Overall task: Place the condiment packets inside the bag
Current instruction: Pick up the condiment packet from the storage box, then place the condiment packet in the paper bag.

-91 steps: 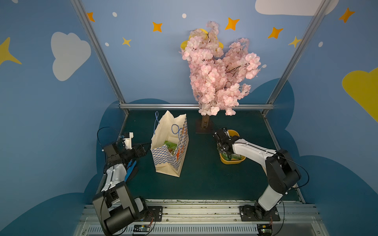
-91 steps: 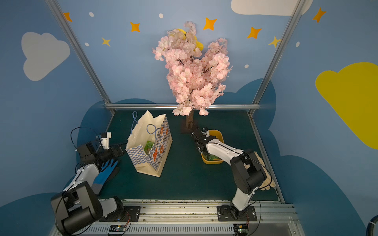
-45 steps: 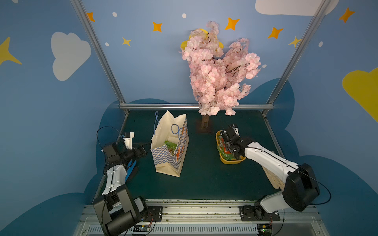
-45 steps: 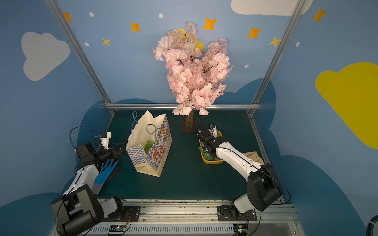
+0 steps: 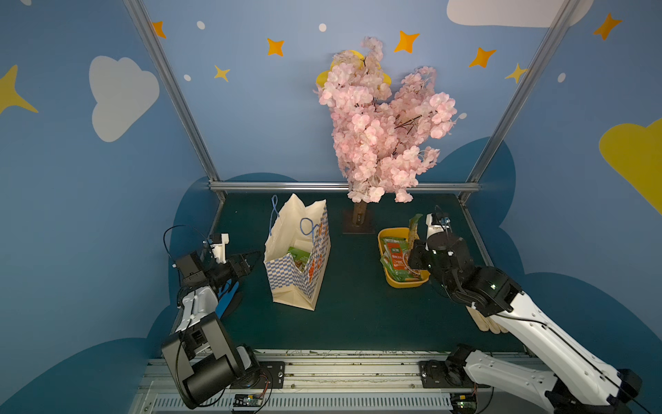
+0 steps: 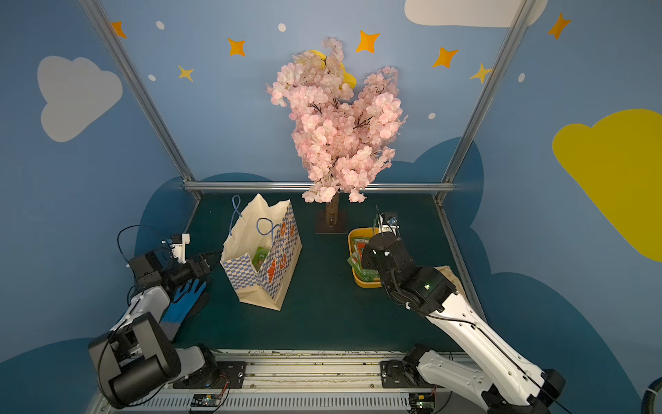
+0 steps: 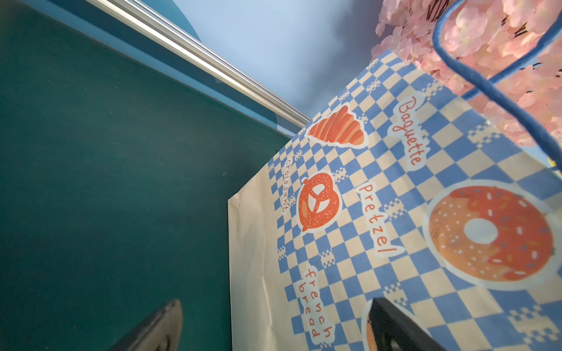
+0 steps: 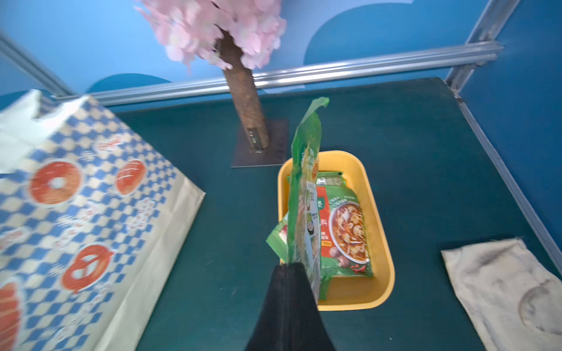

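- Right fingers (image 8: 289,291): clenched on a green condiment packet (image 8: 304,188), held upright above the yellow tub (image 8: 386,273) (further packets (image 8: 346,231) inside).
- Left fingers (image 7: 158,328): spread wide, just beside the checkered paper bag (image 5: 297,286).
- Bag: upright on the desk (image 5: 358,315), with a bagged packet (image 5: 299,256) inside.

glossy green packet (image 8: 305,194), paper bag (image 8: 91,212) – matt, yellow plastic tub (image 8: 377,212)

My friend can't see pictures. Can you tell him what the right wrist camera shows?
The right gripper pinches a green condiment packet, holding it upright over a yellow tub with more packets inside. The checkered bag stands nearby on the green table.
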Robot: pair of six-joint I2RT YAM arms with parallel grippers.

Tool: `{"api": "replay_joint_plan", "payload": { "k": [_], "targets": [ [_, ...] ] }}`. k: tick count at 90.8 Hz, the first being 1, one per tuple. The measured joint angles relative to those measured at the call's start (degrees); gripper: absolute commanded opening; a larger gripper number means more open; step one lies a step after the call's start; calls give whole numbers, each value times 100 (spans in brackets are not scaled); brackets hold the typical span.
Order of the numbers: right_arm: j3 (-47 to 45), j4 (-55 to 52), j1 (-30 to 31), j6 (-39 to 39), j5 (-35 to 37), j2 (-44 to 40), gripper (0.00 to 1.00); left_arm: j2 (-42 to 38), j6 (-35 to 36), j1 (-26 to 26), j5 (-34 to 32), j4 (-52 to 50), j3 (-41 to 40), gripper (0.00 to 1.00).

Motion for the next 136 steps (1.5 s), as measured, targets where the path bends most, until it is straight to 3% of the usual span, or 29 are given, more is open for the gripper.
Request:
{"api": "replay_joint_plan", "payload": {
  "k": [28,65,100,136],
  "targets": [
    [1097,-33,1091,-107,-236,284,0,157,-195,98,120,168,11,100],
    [2944,595,2610,-791,-201,2120,0,157,-229,98,133,278,11,100],
    [5416,815,2761,-1213,-444,4253,0,157,-247,98,138,330,9,100],
    [5657,734,2730,-1285,-267,4898,0,157,-289,98,140,363,9,100]
  ]
}}
